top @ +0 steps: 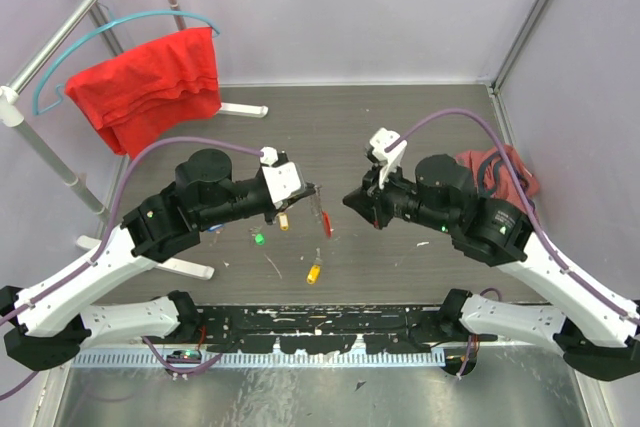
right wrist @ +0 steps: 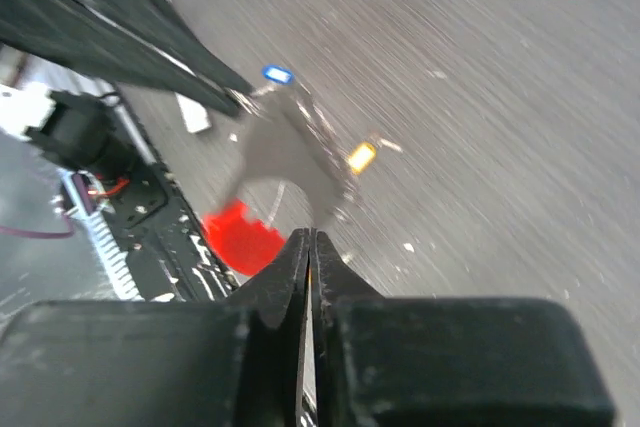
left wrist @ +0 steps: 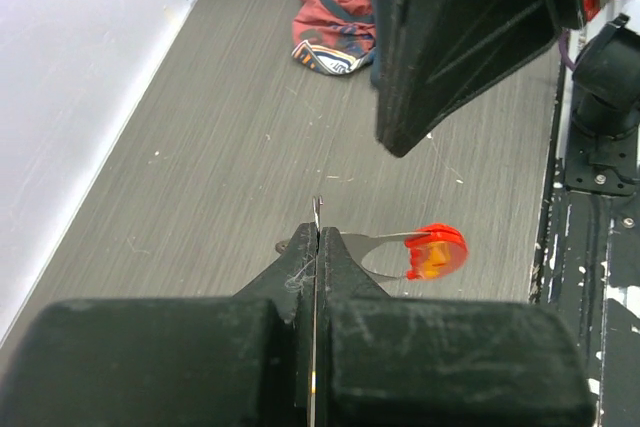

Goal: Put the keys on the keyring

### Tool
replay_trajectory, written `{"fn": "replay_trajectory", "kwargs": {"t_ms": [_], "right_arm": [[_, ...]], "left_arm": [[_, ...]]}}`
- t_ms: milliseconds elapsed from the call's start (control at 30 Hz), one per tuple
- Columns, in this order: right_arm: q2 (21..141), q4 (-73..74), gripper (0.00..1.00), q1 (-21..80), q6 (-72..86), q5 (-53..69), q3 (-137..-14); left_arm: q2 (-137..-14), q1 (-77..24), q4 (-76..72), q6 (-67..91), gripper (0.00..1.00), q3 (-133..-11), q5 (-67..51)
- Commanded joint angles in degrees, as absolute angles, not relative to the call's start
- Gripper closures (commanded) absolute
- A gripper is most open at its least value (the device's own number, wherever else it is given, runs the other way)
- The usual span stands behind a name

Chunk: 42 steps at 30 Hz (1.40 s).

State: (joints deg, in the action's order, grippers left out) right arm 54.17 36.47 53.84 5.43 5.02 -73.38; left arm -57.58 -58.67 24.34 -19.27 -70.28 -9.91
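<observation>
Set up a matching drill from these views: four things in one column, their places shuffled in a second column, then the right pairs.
Things
1. red cloth
2. keyring
3. green-tagged key
4. crumpled garment

Places
A. clamped in the left gripper
B. lying loose on the table
C. draped over the blue hanger
D. heaped beside the right arm

Pairs: 1-C, 2-A, 3-B, 4-D
</observation>
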Motion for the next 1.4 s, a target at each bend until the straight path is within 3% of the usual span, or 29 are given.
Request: {"fn": "replay_trajectory", "kwargs": {"t_ms": [0, 100, 333, 600, 867, 1367], "right_arm": [[47.88, 38.35, 0.79, 53.78, 14.76, -7.96, -66.26], [45.43, 41.34, 0.69, 53.77, 20.21, -13.74, -61.64], [45.41, 35.04, 0.65, 53.79, 28.77, -7.67, -50.02], [56.16, 23.54, 0.6, 57.44, 35.45, -7.19, -41.3], [75.4, 16.65, 0.56, 66.1, 32.6, -10.81, -46.83], [98.33, -3.2, 0.56, 61.31, 30.84, -1.5, -58.73]], "left_arm": [[-56.96, -58.87, 22.44, -18.75, 1.0, -70.5, -5.6], [-57.48, -58.8, 23.5, -18.28, 1.0, -71.77, -3.45], [-56.71, -58.86, 26.76, -17.28, 1.0, -73.88, 2.8], [-50.72, -58.8, 28.06, -13.03, 1.0, -66.88, 8.67], [-44.88, -58.68, 27.31, -11.45, 1.0, -61.95, 16.59], [-37.47, -58.54, 36.68, -12.26, 1.0, -69.37, 23.85]]}}
